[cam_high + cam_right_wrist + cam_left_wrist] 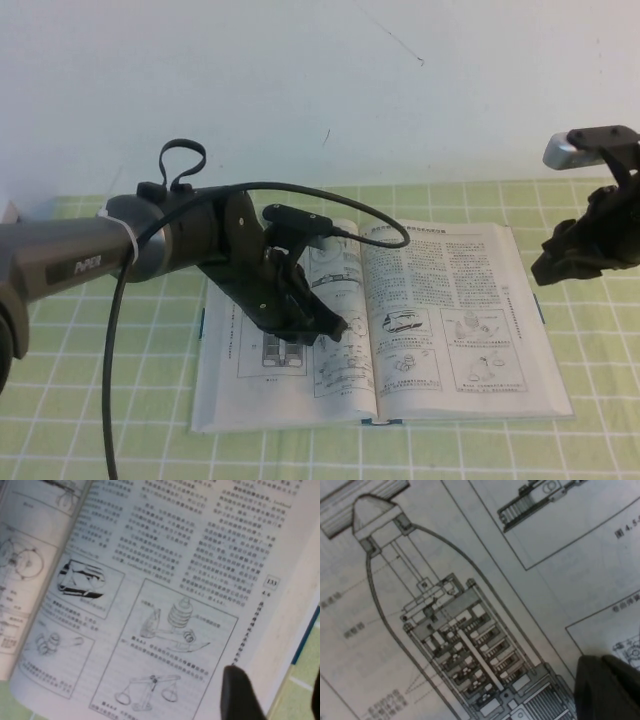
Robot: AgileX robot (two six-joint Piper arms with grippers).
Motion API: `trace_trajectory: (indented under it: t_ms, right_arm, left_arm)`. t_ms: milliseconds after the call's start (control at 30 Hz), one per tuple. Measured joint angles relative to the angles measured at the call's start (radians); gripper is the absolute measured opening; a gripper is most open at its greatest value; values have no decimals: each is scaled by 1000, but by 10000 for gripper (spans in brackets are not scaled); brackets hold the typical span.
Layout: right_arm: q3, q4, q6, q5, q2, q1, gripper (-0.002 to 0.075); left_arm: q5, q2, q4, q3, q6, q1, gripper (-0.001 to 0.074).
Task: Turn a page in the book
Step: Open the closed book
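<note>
The book lies open and flat on the green checked cloth. The page is its right-hand leaf, dense text above boxed drawings, and it fills the right wrist view. My left gripper is shut, its tips down on the left-hand leaf near the spine. The left wrist view shows that gripper beside the tall cutaway diagram. My right gripper hangs raised over the book's outer right edge. In its wrist view it is open with nothing between the fingers, above the page margin and the blue cover edge.
A green checked cloth covers the table round the book. A pale wall closes the far side. My left arm and its cable reach across the left half of the table.
</note>
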Motion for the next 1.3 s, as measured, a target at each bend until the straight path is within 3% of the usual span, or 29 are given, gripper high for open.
trace_trajectory:
  t_ms: [133,267,633,900,1300]
  right_arm:
    - [-1,0,6,-17,59,0,386]
    - [-1,0,6,-24,92,0,427]
    - [-11,78,-28,-48,101,0,436]
    - [-13,163,-97,-54,133,0,436]
    - [-13,167,-100,-84,147,0,437]
  left_arm:
    - [5,5,32,-6,-44,0,-4]
    - [5,2,34,-8,-60,2,-4]
    - [-137,-98,-190,-26,56,3,-4]
    - [-103,11,-370,-50,209,3,-4]
    - [-59,87,-228,-79,65,11,-4]
